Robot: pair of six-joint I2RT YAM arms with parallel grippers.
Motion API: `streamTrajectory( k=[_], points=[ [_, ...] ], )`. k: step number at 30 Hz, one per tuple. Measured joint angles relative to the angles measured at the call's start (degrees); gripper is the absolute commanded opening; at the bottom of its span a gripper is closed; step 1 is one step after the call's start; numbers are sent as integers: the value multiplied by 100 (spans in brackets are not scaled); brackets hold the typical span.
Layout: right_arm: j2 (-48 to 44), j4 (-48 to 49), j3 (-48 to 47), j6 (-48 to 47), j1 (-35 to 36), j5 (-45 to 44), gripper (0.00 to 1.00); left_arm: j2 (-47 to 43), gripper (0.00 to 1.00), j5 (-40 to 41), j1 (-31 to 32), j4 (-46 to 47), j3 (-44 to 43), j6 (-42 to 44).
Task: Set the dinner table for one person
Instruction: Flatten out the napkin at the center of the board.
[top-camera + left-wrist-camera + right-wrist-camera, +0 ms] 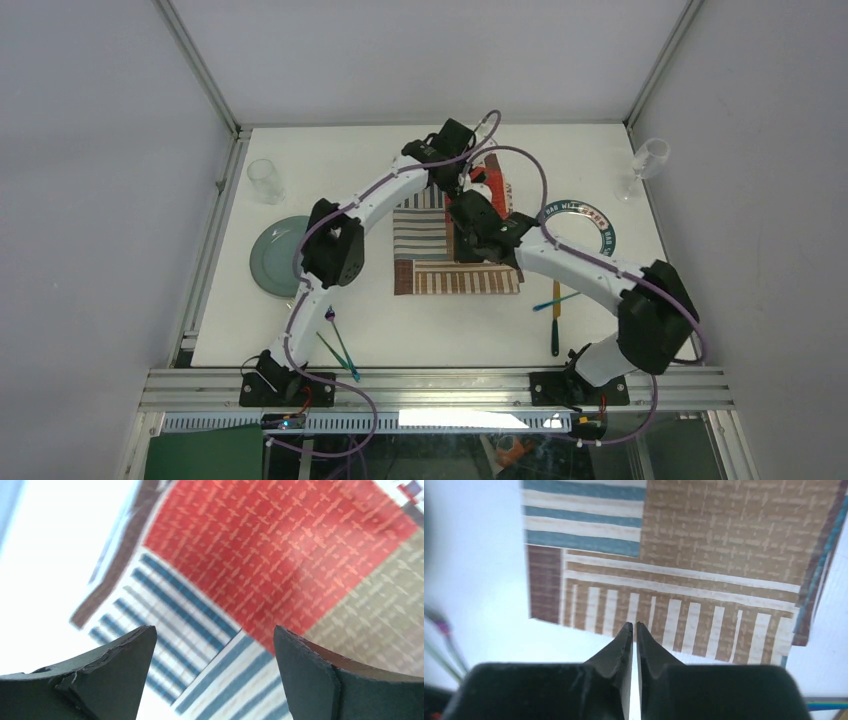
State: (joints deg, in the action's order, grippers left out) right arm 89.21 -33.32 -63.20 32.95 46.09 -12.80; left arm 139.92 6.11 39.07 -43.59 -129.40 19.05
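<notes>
- dinner table [440, 330]: white top spans the cell, arms bolted at near edge.
- grey plate [272, 262]: lies at table's left.
- placemat [440, 275]: flat, mid-table.
- left gripper [215, 635]: jaws wide apart above red patch.
- right gripper [634, 630]: fingers nearly together, nothing between, above brown stripes.

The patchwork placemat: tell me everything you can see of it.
The rectangular woven-fabric patchwork placemat lies spread at the middle of the white dinner table. Its patches are red, blue-and-white striped, tan, and brown-and-cream striped, with a dark brown border. Two pincers hang over it: the open left pincer by the red patch, the closed right pincer over the brown stripes. Neither holds it.
</notes>
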Motion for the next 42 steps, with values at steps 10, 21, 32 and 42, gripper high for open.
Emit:
streamTrajectory(
  k=[10,21,32,42],
  points=[
    [-2024,-247,1362,367,15,125,35,-3471,99,879,24,90,1222,199],
    [-3274,-367,3053,2238,35,24,40,-4872,99,1082,24,240,2999,87],
    [-2754,378,3501,3768,223,-433,43,-4511,99,1034,24,114,3106,74],
    [-3340,992,4232,5517,614,-1261,43,-4511,99,979,24,116,3163,-9]
  ],
)
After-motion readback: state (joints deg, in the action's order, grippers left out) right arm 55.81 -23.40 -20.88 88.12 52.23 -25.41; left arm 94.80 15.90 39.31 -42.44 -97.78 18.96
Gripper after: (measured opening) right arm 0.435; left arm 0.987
